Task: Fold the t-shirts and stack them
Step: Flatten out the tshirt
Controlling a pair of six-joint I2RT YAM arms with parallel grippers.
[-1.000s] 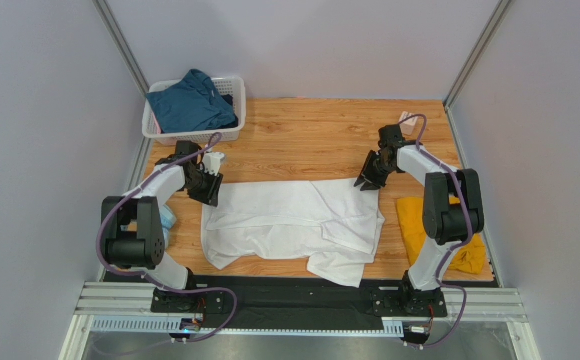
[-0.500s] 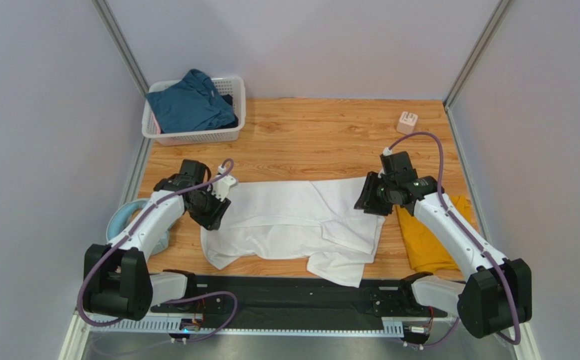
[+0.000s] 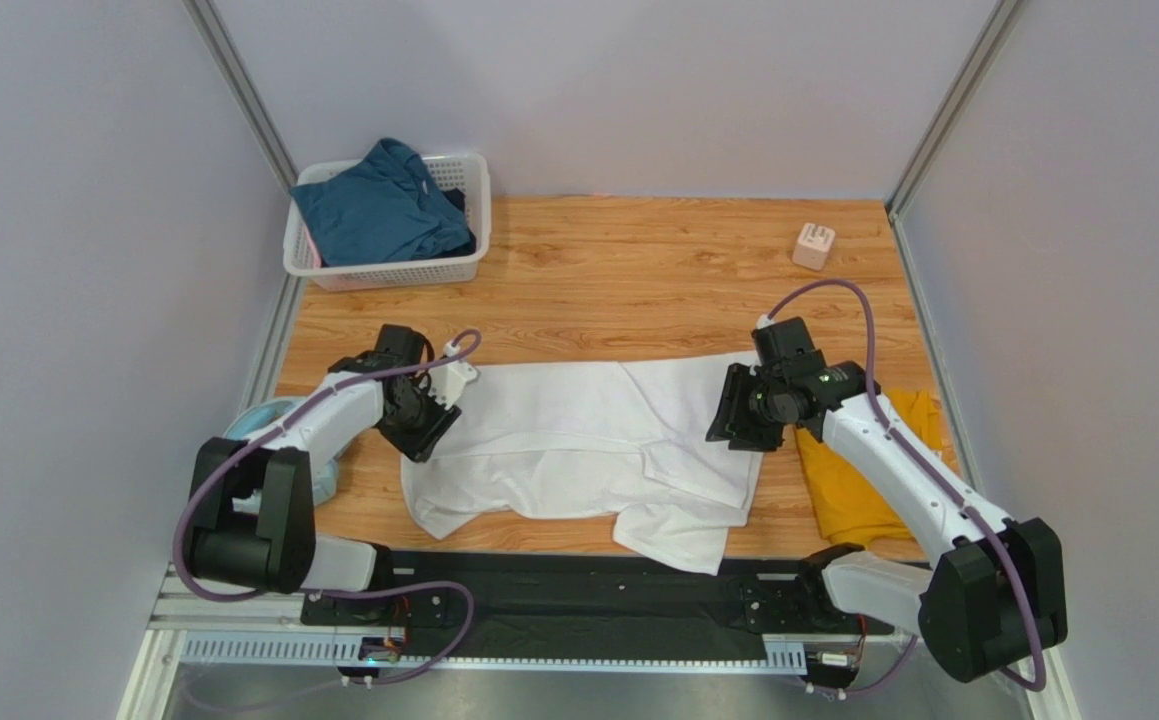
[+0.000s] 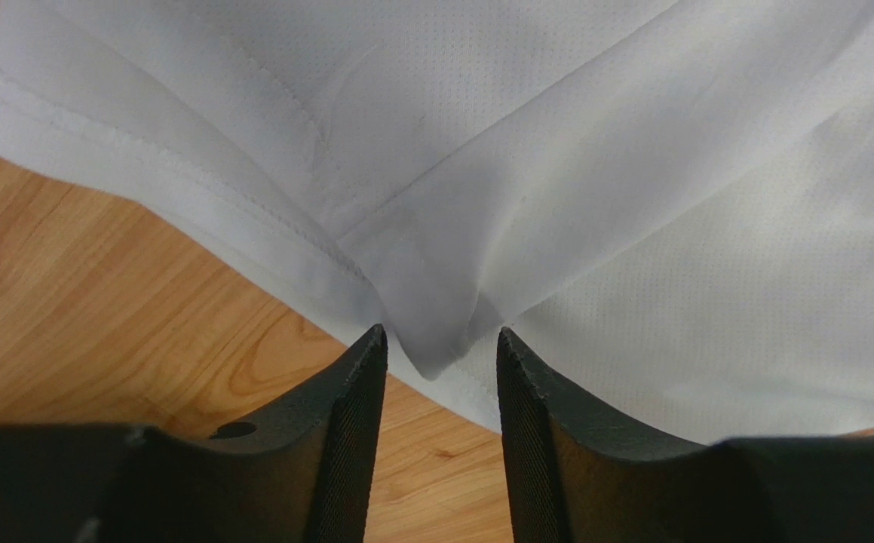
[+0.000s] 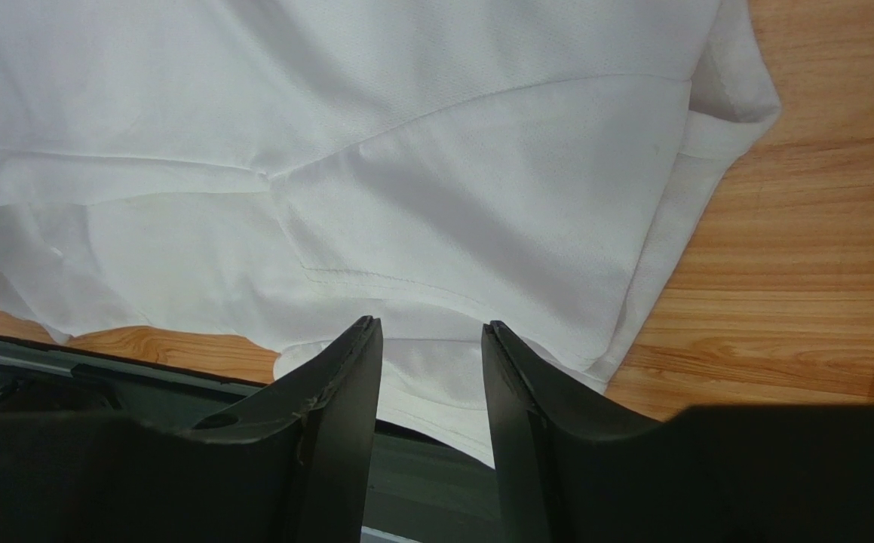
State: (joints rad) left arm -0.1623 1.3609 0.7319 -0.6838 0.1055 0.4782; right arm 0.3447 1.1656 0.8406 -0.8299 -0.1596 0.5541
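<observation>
If the left gripper (image 4: 441, 339) closed too high, it could miss the little peak of cloth between its fingers and come up with nothing. If it bit too deep, it could grab two layers and drag the white t-shirt (image 3: 585, 435) out of shape. The right gripper (image 5: 430, 328) could slip the same way on its side, where the layers lay on top of each other. If one arm pulled harder than the other, the fold would likely come out crooked.

The white t-shirt lay partly folded in the middle of the table (image 3: 615, 285), between the two arms. The left gripper was about half open at the shirt's left edge, with the cloth peak between its fingers but not pinched. The right gripper was about half open over the right edge and held nothing. It was not touching the cloth. The mustard-yellow t-shirt (image 3: 841, 488) lay beside the white one, and the teal-blue t-shirt (image 3: 382, 210) sat in the basket (image 3: 458, 270).
</observation>
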